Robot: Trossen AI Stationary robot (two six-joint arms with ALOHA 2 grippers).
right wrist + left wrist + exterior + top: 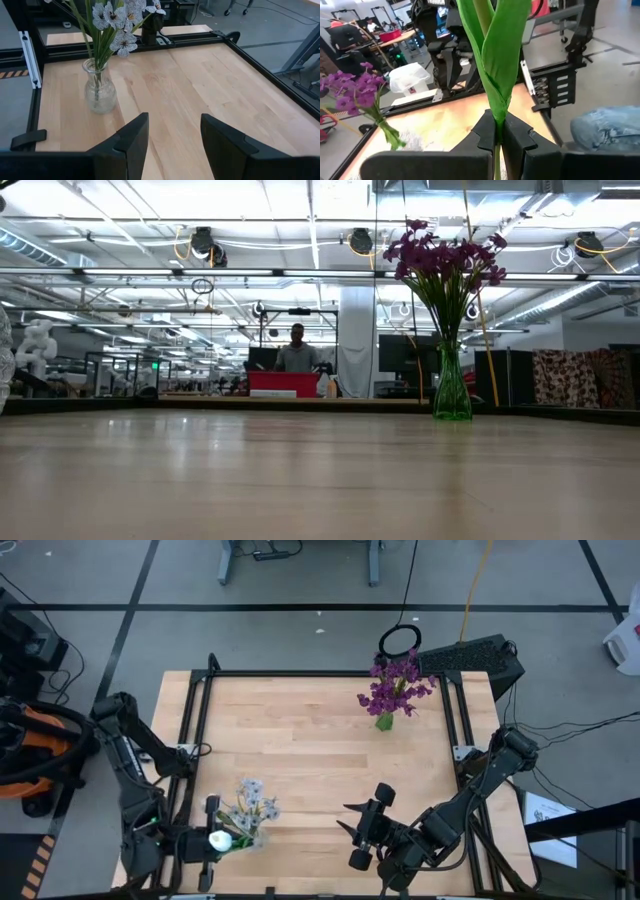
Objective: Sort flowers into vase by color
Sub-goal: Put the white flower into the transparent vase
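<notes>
Green stem [496, 95] between pinched left fingers [517, 145]

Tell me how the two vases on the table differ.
The green vase holds purple flowers; the clear vase holds pale white-lavender blossoms. The green vase stands at the table's far side, the clear vase at the near side by the left gripper, which is shut on a green stem. Both stand upright.

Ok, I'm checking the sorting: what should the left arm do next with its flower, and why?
Probably lower the stem into the clear vase. The left gripper is shut on a green stem with a white bud beside that vase's pale flowers.
</notes>
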